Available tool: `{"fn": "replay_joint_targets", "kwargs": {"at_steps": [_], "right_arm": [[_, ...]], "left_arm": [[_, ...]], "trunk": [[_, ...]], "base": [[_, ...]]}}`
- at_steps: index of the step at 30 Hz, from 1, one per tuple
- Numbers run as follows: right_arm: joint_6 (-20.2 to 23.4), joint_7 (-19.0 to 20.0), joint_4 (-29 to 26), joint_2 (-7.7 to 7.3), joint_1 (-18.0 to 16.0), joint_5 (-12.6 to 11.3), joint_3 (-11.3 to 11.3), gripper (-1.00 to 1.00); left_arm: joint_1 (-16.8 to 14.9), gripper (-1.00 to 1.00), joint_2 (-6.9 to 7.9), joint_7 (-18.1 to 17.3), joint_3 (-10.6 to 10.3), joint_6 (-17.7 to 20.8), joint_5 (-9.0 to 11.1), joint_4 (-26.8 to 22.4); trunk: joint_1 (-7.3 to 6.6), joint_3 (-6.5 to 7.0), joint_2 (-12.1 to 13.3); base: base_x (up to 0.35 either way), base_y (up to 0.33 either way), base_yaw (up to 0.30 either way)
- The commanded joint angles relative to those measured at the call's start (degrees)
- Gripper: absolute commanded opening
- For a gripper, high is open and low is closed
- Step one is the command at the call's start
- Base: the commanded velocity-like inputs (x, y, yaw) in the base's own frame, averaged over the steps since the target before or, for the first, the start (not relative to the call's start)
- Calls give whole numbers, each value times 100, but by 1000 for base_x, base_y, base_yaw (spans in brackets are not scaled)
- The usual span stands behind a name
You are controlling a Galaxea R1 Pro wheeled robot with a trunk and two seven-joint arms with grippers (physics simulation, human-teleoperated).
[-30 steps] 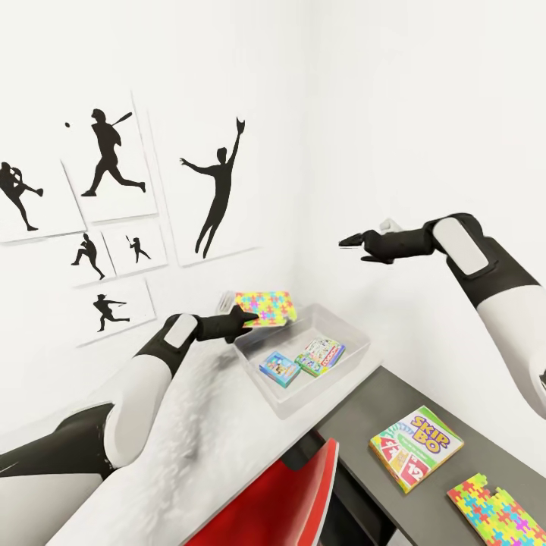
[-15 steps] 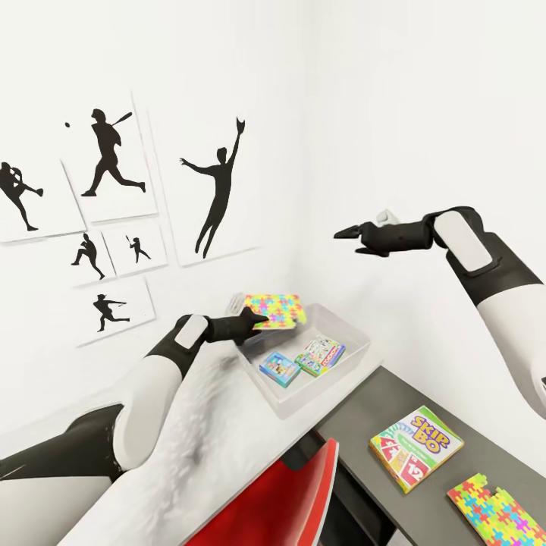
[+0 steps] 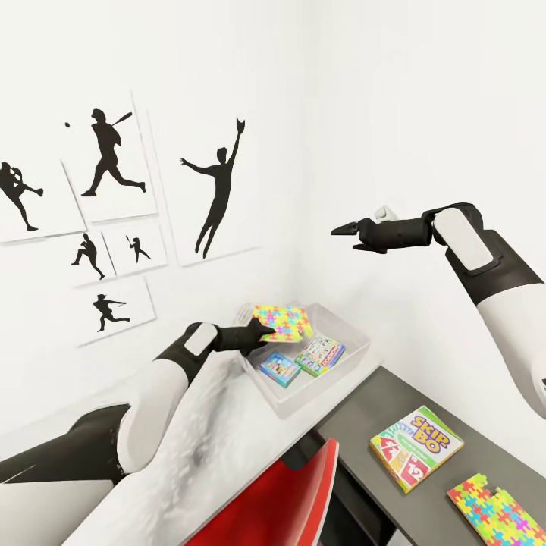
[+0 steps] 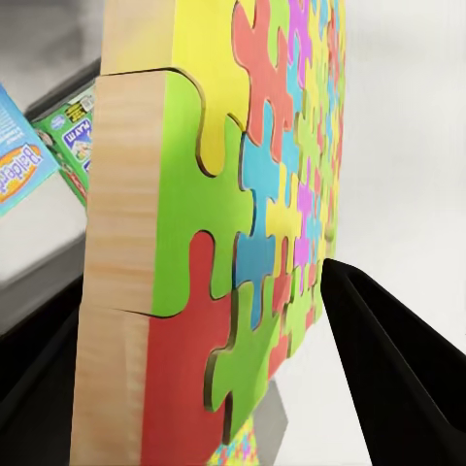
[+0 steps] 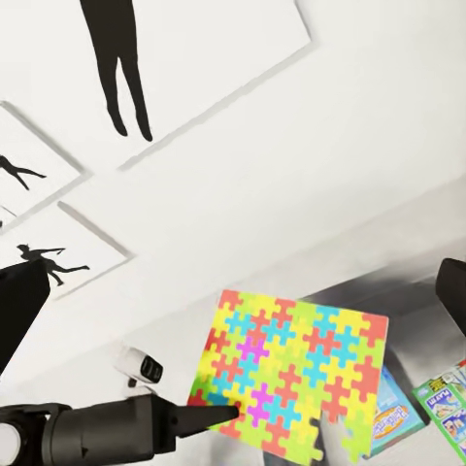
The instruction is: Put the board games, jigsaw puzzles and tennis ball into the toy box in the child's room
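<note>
Left pincer (image 3: 262, 334) clamps a jigsaw puzzle (image 3: 282, 324) over the toy box (image 3: 345, 364); right pincer (image 3: 339, 230) looks closed, empty.

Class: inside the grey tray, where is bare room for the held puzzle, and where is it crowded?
Bare floor lies at the shallow light grey toy box's near right end. Its middle is crowded by the blue board game and green-white board game. The multicoloured jigsaw puzzle hangs over the far end.

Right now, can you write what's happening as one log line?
left gripper: shut on jigsaw puzzle over toy box | right gripper: raised, empty
</note>
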Motion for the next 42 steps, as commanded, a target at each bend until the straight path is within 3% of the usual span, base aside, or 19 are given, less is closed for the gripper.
{"fn": "replay_joint_targets", "kwargs": {"at_steps": [1,21,42], "right_arm": [[4,60,0,-6,-9,55,16,100],[4,56,0,-6,-9,57,15,100],[4,52,0,-6,-9,55,9,100]], "left_arm": [[-5,-100,-4,-8,35,24,-33,6],[-4,-100,-4,-17,-1,-4,-32,44],[-6,-100,-4,-6,-17,66,-30,15]], "trunk": [[4,-14,-14],[4,-23,-14],[4,-208,-14]], "base": [[0,0,0],[0,0,0],[0,0,0]]}}
